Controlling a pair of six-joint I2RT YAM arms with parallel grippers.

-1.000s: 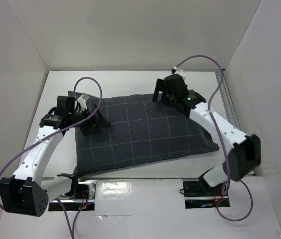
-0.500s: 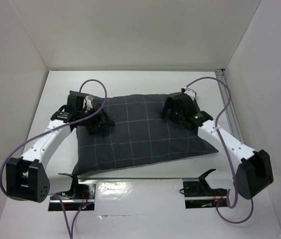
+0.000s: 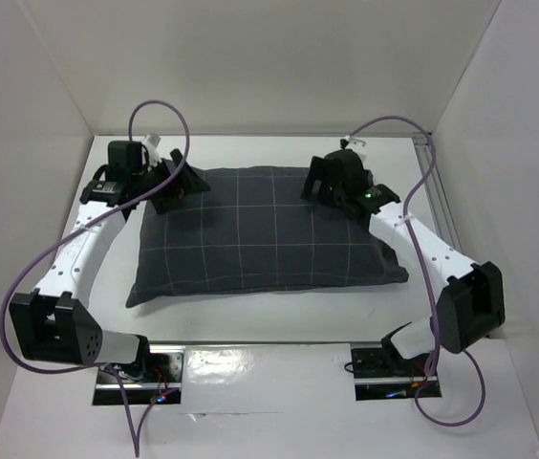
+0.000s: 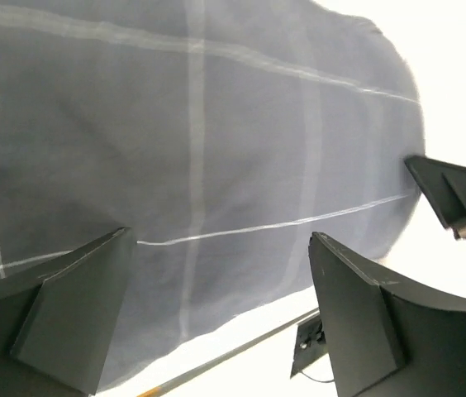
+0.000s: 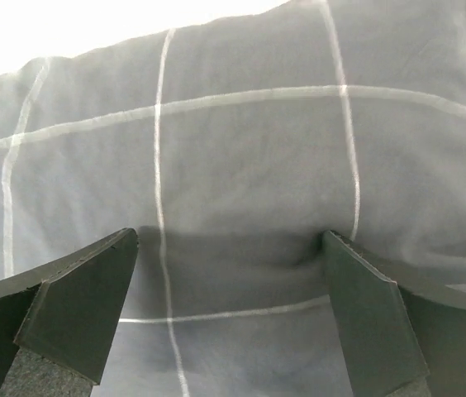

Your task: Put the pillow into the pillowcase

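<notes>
Firstly, table (image 3: 250, 158): white surface, enclosed by white walls (image 3: 250, 67).

Pillowcase (image 3: 260, 234): dark charcoal fabric crossed by a thin light grid. It is laid at the middle of the table, filled out plump, with its long side running left to right.

Left gripper (image 3: 174, 182): placed at the far-left corner of the pillowcase. Its fingers (image 4: 76, 314) are spread wide and nothing is held between them.

Right gripper (image 3: 319, 182): placed over the far edge of the pillowcase, towards its right corner. Its fingers (image 5: 76, 306) are spread wide and nothing is clamped. A shallow hollow is seen in the fabric between them; contact cannot be told.
</notes>
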